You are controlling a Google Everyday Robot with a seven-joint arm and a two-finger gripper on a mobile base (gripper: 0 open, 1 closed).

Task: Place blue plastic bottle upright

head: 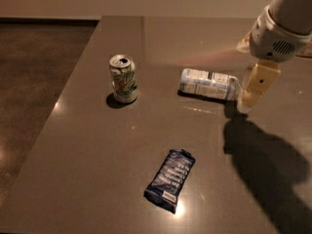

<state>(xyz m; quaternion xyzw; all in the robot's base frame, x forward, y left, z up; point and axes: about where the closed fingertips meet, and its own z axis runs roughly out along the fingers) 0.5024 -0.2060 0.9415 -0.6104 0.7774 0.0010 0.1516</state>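
Note:
The blue plastic bottle lies on its side on the grey table, right of centre, with its cap end pointing right. My gripper hangs from the arm at the upper right and sits right at the bottle's cap end, hiding the cap. Only one pale finger shows, pointing down at the table.
A green-and-white soda can stands upright left of the bottle. A flat dark blue snack wrapper lies nearer the front. The arm's shadow falls on the table's right part. The table's left edge drops to a dark floor.

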